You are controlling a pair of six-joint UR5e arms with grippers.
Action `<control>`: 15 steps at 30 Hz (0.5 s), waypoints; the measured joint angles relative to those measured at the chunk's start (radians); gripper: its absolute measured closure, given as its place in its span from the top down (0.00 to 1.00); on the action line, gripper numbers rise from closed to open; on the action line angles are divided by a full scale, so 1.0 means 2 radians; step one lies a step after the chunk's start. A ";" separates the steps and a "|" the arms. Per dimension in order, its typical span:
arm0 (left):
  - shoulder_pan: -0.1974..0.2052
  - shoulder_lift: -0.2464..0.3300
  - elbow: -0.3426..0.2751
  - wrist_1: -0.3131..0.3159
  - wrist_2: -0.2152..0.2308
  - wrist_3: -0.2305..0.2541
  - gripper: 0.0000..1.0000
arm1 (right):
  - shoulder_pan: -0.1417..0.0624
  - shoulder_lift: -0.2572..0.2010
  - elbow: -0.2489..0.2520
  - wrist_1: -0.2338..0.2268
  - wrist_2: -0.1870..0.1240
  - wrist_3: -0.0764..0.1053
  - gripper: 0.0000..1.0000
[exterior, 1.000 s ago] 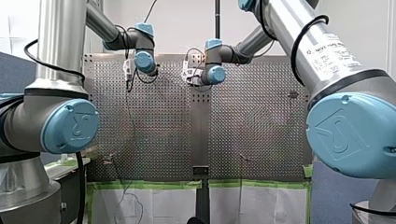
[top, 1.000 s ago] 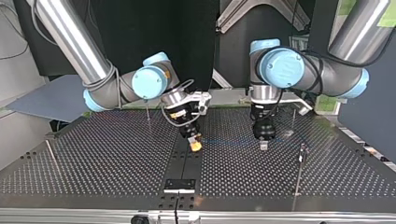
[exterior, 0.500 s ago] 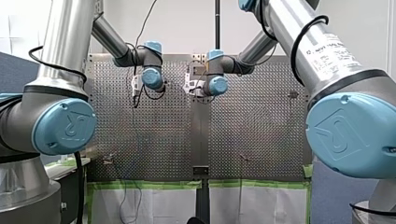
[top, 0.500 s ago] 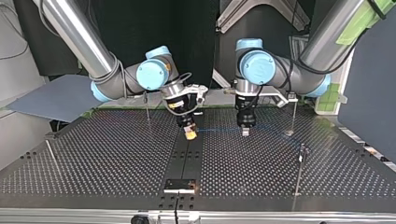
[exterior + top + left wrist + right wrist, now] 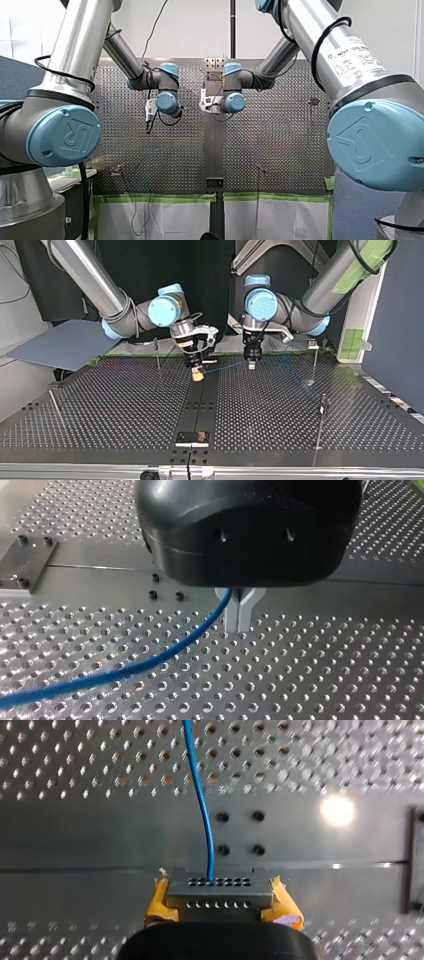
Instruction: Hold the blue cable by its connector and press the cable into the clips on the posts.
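In the right wrist view, my right gripper (image 5: 220, 907) has its yellow pads (image 5: 157, 902) shut on the grey connector (image 5: 220, 892), and the blue cable (image 5: 200, 795) runs straight ahead from it. My left gripper (image 5: 239, 622) has its metal fingers pressed together on the blue cable (image 5: 150, 660), which trails off to one side over the perforated plate. Seen in the top view, my right gripper (image 5: 198, 374) and my left gripper (image 5: 251, 365) hang close together near the table's far edge, with the cable (image 5: 225, 368) stretched thinly between them.
Thin posts stand on the table in the top view: one (image 5: 158, 354) behind my right gripper, one with a clip (image 5: 314, 360) at the right, one (image 5: 320, 427) nearer the front right, one (image 5: 55, 407) at the left. A small bracket (image 5: 192, 438) sits at the front middle.
Both grippers have moved back toward the far edge in the top view, with the cable still in them. My left gripper has also shifted toward that view's left, closer to my right gripper.
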 joint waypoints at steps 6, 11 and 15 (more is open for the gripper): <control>-0.005 -0.004 -0.001 0.006 0.000 0.001 0.00 | -0.002 0.001 0.028 -0.028 0.014 0.000 0.00; -0.012 -0.019 -0.001 0.007 0.000 0.003 0.00 | -0.003 0.001 0.049 -0.050 0.024 0.001 0.00; -0.019 -0.033 -0.001 0.011 -0.001 0.004 0.00 | -0.003 0.003 0.069 -0.069 0.039 0.003 0.00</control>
